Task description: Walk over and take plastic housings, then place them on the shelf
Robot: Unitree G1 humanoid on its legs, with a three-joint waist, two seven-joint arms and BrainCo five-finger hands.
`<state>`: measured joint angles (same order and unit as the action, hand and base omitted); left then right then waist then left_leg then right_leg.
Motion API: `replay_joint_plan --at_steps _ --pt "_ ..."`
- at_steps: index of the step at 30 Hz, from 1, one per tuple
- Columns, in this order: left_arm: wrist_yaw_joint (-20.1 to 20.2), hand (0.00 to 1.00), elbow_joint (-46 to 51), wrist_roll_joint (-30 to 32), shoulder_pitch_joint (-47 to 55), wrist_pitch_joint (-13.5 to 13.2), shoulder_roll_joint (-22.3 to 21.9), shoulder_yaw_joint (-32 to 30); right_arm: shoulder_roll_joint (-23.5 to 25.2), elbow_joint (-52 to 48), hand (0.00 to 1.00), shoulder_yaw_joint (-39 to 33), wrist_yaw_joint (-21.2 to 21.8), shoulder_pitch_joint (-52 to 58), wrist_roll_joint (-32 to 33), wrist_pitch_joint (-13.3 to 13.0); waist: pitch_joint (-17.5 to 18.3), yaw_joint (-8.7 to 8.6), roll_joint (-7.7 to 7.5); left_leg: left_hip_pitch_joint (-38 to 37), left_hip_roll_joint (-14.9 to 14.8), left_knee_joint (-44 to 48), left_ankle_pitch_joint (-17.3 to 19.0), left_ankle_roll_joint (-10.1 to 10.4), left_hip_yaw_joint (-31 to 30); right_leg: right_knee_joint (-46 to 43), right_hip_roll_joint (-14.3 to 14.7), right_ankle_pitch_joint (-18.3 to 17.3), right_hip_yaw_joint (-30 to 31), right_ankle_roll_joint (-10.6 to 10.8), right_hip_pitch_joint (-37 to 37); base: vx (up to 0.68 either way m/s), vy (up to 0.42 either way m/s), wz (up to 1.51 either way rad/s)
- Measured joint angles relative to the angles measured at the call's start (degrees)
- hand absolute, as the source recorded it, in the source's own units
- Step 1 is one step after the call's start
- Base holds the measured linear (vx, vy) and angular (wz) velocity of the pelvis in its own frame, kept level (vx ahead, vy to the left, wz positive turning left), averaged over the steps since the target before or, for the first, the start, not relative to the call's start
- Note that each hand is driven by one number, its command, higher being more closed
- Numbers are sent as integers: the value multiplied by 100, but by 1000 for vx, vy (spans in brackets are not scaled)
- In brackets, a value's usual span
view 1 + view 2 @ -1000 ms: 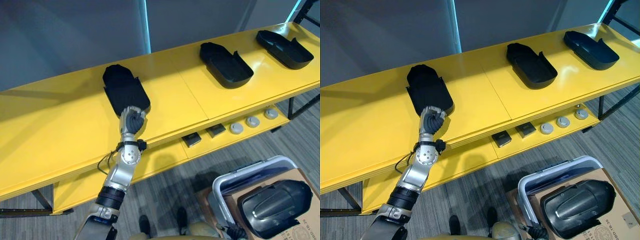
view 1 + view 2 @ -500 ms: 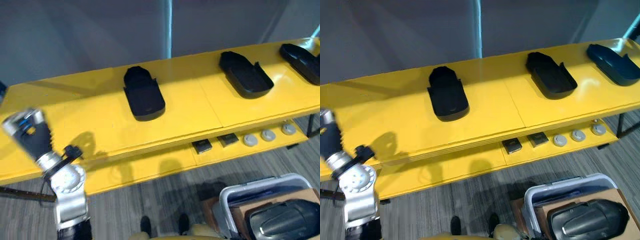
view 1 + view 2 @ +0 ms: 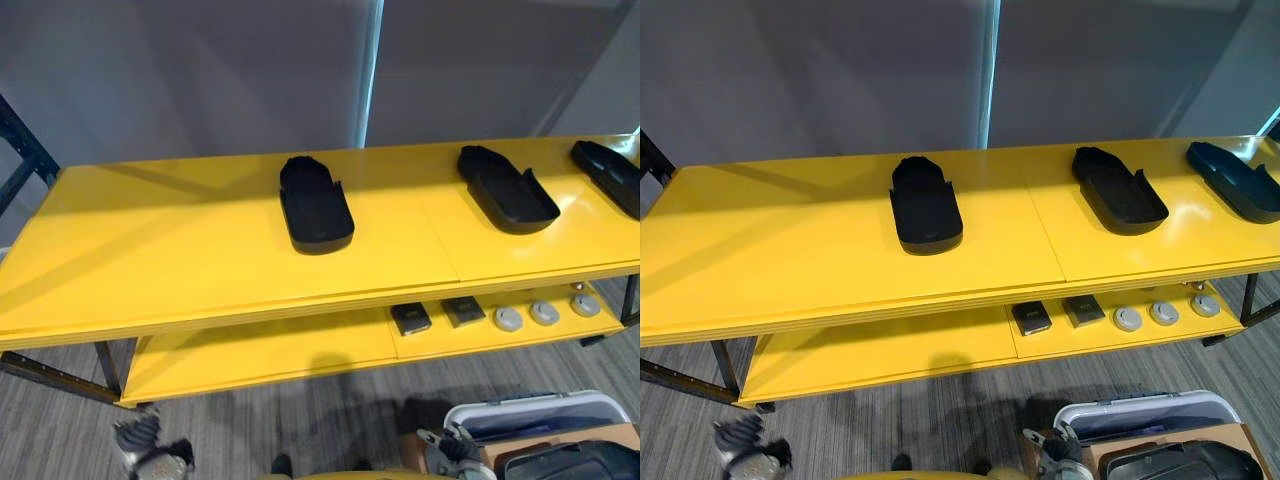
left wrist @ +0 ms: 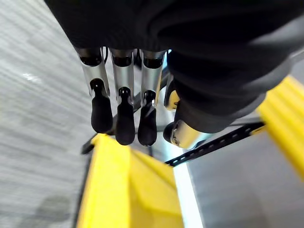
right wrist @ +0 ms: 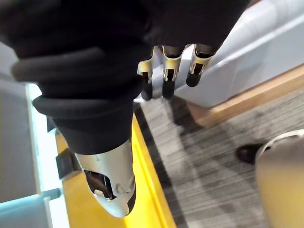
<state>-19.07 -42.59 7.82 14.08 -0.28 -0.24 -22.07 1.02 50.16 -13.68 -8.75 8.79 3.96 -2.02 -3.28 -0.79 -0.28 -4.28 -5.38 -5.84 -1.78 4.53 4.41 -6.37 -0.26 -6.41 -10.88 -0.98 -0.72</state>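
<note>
Yellow shelf [image 3: 180,250] carries three black housings [image 3: 315,205]; left hand [image 4: 117,121] and right hand [image 5: 167,78] hang loose, empty.

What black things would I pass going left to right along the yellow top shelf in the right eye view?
Left housing → middle housing → right housing, all black and apart from one another on the shelf top.
</note>
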Motion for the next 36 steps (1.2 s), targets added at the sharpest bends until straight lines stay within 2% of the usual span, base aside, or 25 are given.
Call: replay_joint_plan --at_steps 5,10,14,17,19,20,23,25,26,29,30,33,35,36 --pt "420 0 -549 -58 -191 -18 29 335 -127 300 0 -219 1 -73 4 7 -41 -17 74 1 -3 -1 5 39 18 62 16 1 30 2 -5 13 1 -2" --pt "551 0 -805 -60 -297 -31 122 595 -164 499 0 -378 1 -277 1 10 -104 -135 167 -74 -3 31 52 87 88 81 32 8 132 5 -8 54 6 -8" --pt "654 0 -858 -55 -386 -33 174 653 -150 528 0 -382 1 -320 1 12 -155 -138 175 -166 -23 35 109 105 181 165 64 21 202 -1 -107 55 5 -12" --pt "658 0 -875 -50 -408 -31 187 680 -139 520 0 -380 2 -447 1 6 -223 -140 162 -212 -60 205 304 112 401 138 116 19 450 -2 -102 30 14 -41" --pt "658 0 -870 -47 -553 -32 176 690 -146 416 0 -364 0 -506 2 -1 -367 -130 169 76 -64 880 676 102 442 -39 110 -29 630 10 27 -3 4 -37" --pt "658 0 -866 -47 -590 -32 170 690 -146 359 0 -344 -2 -515 2 0 -377 -131 181 181 -59 1034 738 106 428 -89 107 -41 664 15 102 -4 8 -34" --pt "644 0 -845 -57 -793 -48 150 690 -169 225 0 -253 -9 -680 -2 -3 -479 -90 142 523 48 1522 794 53 -6 -372 51 -49 1041 23 485 -4 6 -55" --pt "633 0 -845 -78 -870 -52 83 691 -209 197 0 -98 -25 -766 -7 -2 -496 -86 197 554 32 1707 1010 65 -239 -498 115 -63 1267 49 600 1 38 -73" --pt "633 0 -845 -110 -942 -74 37 699 -180 76 0 -98 -44 -771 -8 -1 -508 -135 219 544 5 1810 1202 60 -291 -600 171 -85 1395 86 656 1 70 -50" --pt "631 0 -828 -114 -1149 -98 41 816 -151 -45 0 -101 -113 -800 -14 -4 -542 -130 182 551 -26 1945 1480 -21 -132 -744 256 -43 1707 176 832 -46 123 -66" --pt "628 0 -748 -114 -1215 -106 47 816 -125 -48 0 -96 -113 -886 -17 -1 -617 -127 101 590 0 2082 1543 -94 110 -771 266 26 1971 275 937 -121 178 -114" --pt "608 0 -725 -76 -1392 -144 96 853 -142 -152 0 -81 -121 -1022 -141 15 -766 -103 40 850 26 2388 1731 -253 757 -549 328 449 2670 549 1265 -166 181 -125" --pt "590 0 -723 -41 -1457 -147 153 927 -142 -171 0 -43 -135 -1025 -221 48 -835 -135 42 1037 -59 2588 1792 -377 1156 -102 274 960 2654 624 1363 -208 144 -116" --pt "564 0 -724 -41 -1511 -145 129 998 -140 -171 0 -33 -133 -987 -231 71 -882 -120 74 1109 -140 2663 1806 -467 1469 7 214 1078 2344 568 1414 -201 100 -94"
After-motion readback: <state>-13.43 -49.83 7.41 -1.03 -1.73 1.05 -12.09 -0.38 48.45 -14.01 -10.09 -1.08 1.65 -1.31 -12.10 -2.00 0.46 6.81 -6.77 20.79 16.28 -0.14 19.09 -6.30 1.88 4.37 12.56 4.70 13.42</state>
